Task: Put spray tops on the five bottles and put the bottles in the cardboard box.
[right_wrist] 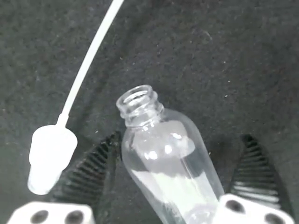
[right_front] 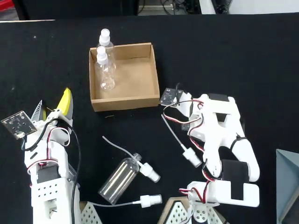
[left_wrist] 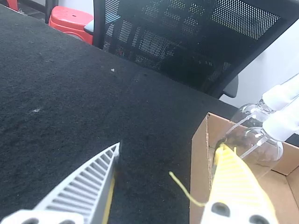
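Spread wide on the right gripper, flanking an uncapped bottle lying on the table, spray top just beside. Spread wide and empty on the left gripper, near the box with two capped bottles inside.

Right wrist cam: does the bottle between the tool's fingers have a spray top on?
No, the bottle has a bare open neck; a spray top lies beside it.
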Available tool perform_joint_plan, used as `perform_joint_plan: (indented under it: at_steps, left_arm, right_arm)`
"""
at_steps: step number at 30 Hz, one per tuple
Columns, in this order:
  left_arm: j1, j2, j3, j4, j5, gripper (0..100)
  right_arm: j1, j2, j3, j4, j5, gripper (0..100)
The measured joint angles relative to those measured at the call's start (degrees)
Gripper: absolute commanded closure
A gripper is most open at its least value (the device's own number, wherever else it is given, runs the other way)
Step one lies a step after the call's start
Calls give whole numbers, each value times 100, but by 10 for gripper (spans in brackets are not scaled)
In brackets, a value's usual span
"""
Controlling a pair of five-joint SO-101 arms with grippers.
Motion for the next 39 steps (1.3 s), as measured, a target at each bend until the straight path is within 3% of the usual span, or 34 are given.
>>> perform_joint_plan:
  at_steps: [8,15,22,27,39]
  left_arm:
    - [0,0,0,0,0,698]
    - [0,0,0,0,0,698]
    - [0,0,0,0,0,698]
    - [0,0,0,0,0,697]
    - [0,0,0,0,0,696]
  right_arm:
    - [35,0,0,132,712,701]
    - [255,0,0,158,853,704]
    - [255,0,0,158,853,884]
    - [255,0,0,211,853,884]
    - [220,-703,0,677,-1046,884]
